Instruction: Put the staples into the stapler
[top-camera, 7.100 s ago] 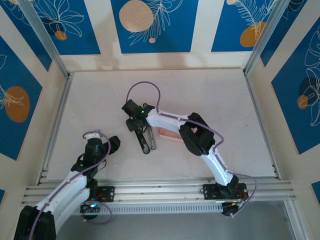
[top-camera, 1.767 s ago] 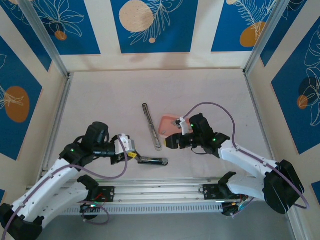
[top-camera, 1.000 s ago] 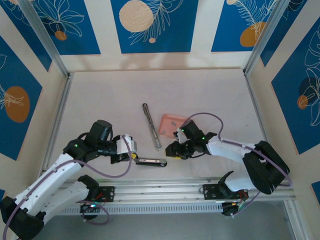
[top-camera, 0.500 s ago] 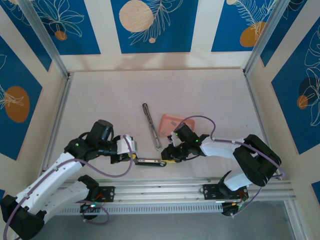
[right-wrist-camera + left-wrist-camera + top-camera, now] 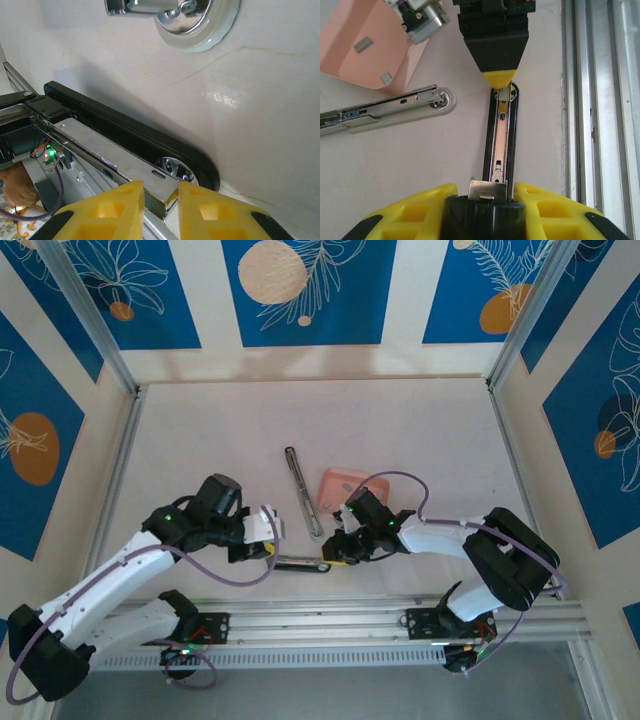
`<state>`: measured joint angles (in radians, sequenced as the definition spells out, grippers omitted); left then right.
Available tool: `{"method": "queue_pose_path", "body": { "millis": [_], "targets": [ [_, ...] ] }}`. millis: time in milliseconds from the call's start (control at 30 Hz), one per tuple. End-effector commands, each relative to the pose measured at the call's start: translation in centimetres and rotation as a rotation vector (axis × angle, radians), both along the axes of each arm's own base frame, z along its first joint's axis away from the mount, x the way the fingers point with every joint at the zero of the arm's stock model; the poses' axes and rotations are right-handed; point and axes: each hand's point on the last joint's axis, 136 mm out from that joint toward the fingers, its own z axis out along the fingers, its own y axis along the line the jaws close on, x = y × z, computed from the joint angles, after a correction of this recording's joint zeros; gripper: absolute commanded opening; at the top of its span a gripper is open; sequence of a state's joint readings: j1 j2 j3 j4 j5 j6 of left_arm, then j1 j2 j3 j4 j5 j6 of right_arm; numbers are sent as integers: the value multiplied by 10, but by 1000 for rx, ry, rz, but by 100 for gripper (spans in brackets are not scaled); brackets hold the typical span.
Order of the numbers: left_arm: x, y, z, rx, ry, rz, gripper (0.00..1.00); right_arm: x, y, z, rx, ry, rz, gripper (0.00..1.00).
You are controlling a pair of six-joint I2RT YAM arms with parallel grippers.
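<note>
The stapler's black bar with its metal channel (image 5: 300,564) (image 5: 501,135) lies near the front edge. My left gripper (image 5: 268,545) (image 5: 486,192) is shut on its near end. My right gripper (image 5: 330,552) (image 5: 161,192) is shut on the channel's other end (image 5: 150,175), a yellow finger (image 5: 210,210) on each side. The white bar (image 5: 303,492) (image 5: 385,107) lies apart on the table, with its round end (image 5: 195,25) just beyond the right gripper. Two small grey staples (image 5: 362,45) (image 5: 385,76) rest in the pink tray (image 5: 350,30).
The pink tray (image 5: 340,485) sits just behind the right gripper, to the right of the white bar. An aluminium rail (image 5: 320,620) (image 5: 600,100) runs along the table's front edge, close to the held bar. Framed walls (image 5: 120,470) stand at the sides and back.
My right gripper has moved from beside the pink tray to the black bar's free end and closed on the metal channel. The left arm took hold of the bar and shifted slightly right.
</note>
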<state>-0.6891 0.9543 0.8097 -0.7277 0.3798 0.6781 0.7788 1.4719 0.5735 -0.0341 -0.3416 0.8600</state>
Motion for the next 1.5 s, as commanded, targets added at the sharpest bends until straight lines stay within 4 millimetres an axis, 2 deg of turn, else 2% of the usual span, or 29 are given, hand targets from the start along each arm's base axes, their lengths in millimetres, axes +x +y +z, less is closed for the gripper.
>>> {"method": "queue_pose_path", "body": {
  "millis": [0,267,533,767,933,1133,1300,1467],
  "targets": [
    [16,-23,28,-55,-102,-3,17,-5,-3,-10,-45,13,-11,22],
    [8,-60,6,22,-100,-59,18,5,6,-2,12,-42,-13,20],
    [14,-103,-12,21,-114,-39,18,10,18,8,117,-68,30,19],
    [22,-124,-48,106,-83,0,18,17,19,7,176,-78,26,19],
    [27,-123,-68,160,-51,41,18,21,4,9,177,-124,-23,24],
    [25,-120,-84,209,-18,51,19,24,-36,-3,95,-97,-137,39],
    [25,-122,-100,265,22,48,19,24,-67,-10,44,-70,-232,42],
    [26,-126,-115,325,64,37,19,24,-83,-6,18,-90,-260,44]
  ]
}}
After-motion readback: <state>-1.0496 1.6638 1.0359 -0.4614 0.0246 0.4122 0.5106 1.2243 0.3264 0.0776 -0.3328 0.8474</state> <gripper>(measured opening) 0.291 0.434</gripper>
